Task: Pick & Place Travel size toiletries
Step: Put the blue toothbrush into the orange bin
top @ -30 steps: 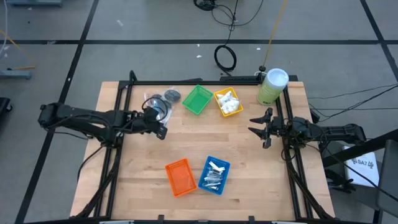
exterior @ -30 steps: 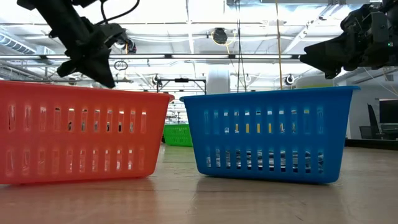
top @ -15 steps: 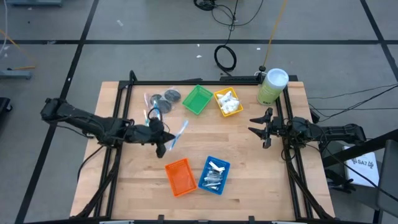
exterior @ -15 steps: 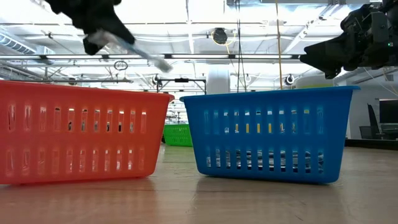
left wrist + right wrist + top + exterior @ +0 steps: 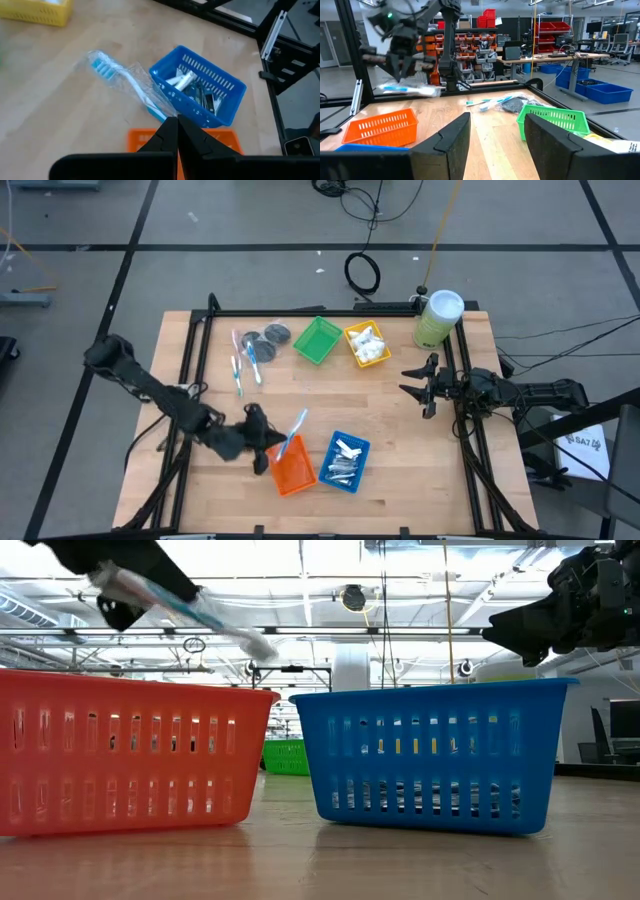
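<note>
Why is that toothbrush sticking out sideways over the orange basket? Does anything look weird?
Nothing is broken or spilled. The wrapped toothbrush juts out at a slant because the left claw pinches it near the middle, above the orange tray. Three more toothbrushes lie loose beside the dark discs.

Four small trays (image 5: 291, 464), four wrapped toothbrushes (image 5: 292, 437), three dark round discs (image 5: 277, 333) and one green canister (image 5: 437, 319) are counted.
</note>
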